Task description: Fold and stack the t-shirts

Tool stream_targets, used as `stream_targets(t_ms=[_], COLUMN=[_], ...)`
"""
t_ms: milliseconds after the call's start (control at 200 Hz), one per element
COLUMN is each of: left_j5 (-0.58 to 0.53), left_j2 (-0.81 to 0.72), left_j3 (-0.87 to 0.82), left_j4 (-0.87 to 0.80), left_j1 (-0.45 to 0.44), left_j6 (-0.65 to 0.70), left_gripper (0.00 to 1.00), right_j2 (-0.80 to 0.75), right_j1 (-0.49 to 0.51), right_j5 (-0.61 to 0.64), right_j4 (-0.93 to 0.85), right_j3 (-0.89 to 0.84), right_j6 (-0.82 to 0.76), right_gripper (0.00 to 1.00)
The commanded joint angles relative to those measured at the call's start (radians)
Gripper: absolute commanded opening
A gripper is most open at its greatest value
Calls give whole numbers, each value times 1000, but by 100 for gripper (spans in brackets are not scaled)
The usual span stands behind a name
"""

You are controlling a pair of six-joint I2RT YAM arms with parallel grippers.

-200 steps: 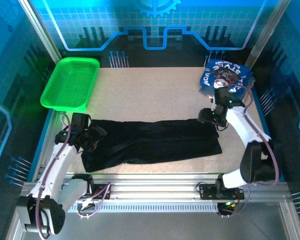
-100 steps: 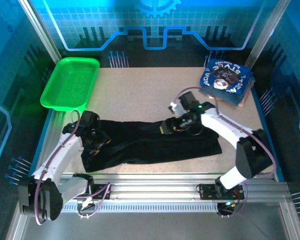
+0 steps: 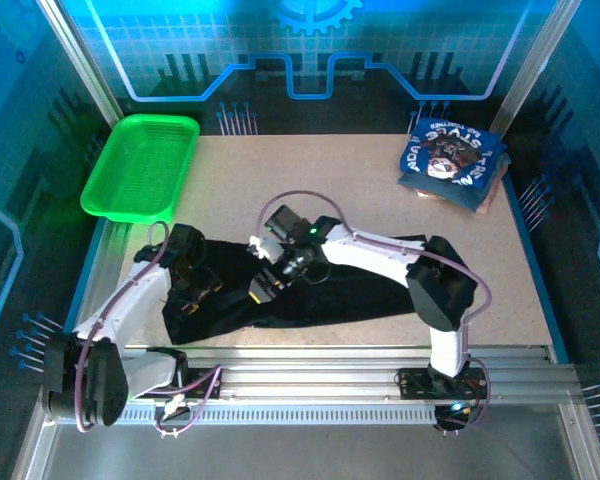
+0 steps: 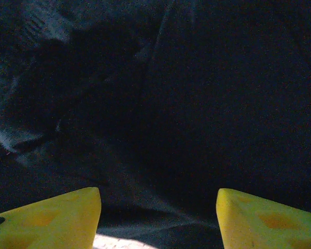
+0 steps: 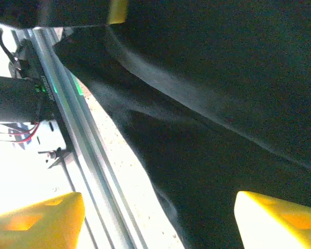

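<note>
The black t-shirt (image 3: 380, 290) lies as a long, roughly folded band across the near part of the table. My left gripper (image 3: 212, 288) hovers over its left end, jaws open, with dark cloth (image 4: 197, 104) under and between the yellow fingertips (image 4: 52, 218). My right gripper (image 3: 266, 284) reaches far left over the shirt's left-middle, close to the left gripper. It is open above the shirt's near edge (image 5: 223, 78), with nothing between its fingers (image 5: 280, 218). The folded blue t-shirts (image 3: 450, 160), white lettering and a dark print on top, sit stacked at the back right.
A green plastic basket (image 3: 140, 165) stands at the back left. The metal rail (image 5: 67, 129) runs along the table's near edge, just beside the shirt's edge. Bare tabletop (image 3: 300, 185) stretches between basket and blue stack.
My right arm has swung from beside the blue stack leftward across the black shirt to its left-middle. The left gripper has shifted slightly right onto the shirt's left end.
</note>
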Motion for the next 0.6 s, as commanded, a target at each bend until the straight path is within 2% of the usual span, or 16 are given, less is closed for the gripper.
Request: stream_targets(t_ms=[0, 250, 430, 595], left_j5=[15, 47, 67, 65], left_j2=[59, 167, 215, 217], left_j3=[-27, -23, 18, 80], left_j4=[106, 243, 296, 292], left_j1=[17, 48, 50, 55], left_j6=[2, 44, 45, 61], left_gripper=[57, 15, 9, 8], right_j2=[74, 155, 186, 233], right_j1=[32, 52, 46, 32], right_j5=[110, 278, 409, 466], right_j4=[-45, -34, -60, -90], right_j3=[49, 106, 145, 214], right_j6=[-74, -78, -49, -18], right_gripper=[76, 74, 74, 73])
